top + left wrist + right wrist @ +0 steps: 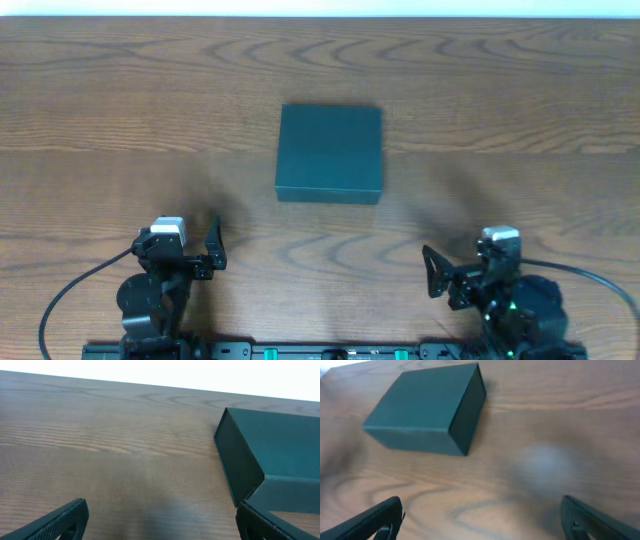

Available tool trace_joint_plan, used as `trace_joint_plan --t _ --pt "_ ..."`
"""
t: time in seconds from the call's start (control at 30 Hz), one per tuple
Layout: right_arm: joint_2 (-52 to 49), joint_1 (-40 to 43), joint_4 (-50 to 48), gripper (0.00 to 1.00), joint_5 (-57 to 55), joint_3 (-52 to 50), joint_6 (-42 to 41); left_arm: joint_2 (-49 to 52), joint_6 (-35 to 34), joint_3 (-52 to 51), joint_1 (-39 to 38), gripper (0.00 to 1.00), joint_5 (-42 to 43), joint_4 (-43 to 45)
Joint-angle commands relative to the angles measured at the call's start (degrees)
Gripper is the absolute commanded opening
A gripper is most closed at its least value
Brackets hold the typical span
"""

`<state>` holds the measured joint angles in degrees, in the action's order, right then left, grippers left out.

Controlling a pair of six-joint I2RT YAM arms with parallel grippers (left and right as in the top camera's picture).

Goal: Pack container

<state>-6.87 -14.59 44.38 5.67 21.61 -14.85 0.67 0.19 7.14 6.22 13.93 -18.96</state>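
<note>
The container [330,153] is a dark teal-green square box, lid closed, lying flat on the wooden table a little behind the middle. It shows at the right of the left wrist view [275,455] and at the upper left of the right wrist view [427,407]. My left gripper [195,255] is open and empty near the front left, well short of the box. My right gripper [460,272] is open and empty near the front right. Both show only bare table between their fingers in the wrist views, left [162,522] and right [482,520].
The wooden table [120,110] reaches a pale far edge at the top. Black cables run from both arm bases at the front corners. No other objects are in view.
</note>
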Motion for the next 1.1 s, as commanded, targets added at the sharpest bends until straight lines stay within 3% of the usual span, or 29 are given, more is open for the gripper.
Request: trace_joint_plan --t 0.0,0.27,1.07 --pt "4.5 -0.5 -1.8 0.99 -1.1 -5.2 1.6 -0.5 -0.2 -1.3 0.2 0.95 -0.4 -0.1" --pt "6.6 -1.2 -1.7 0.99 0.7 -12.3 1.6 -0.5 -0.2 -1.3 0.2 0.95 -0.4 -0.1" --pt "6.6 -1.2 -2.2 0.99 0.6 -12.3 1.6 -0.5 -0.2 -1.3 0.2 0.95 -0.4 -0.1"
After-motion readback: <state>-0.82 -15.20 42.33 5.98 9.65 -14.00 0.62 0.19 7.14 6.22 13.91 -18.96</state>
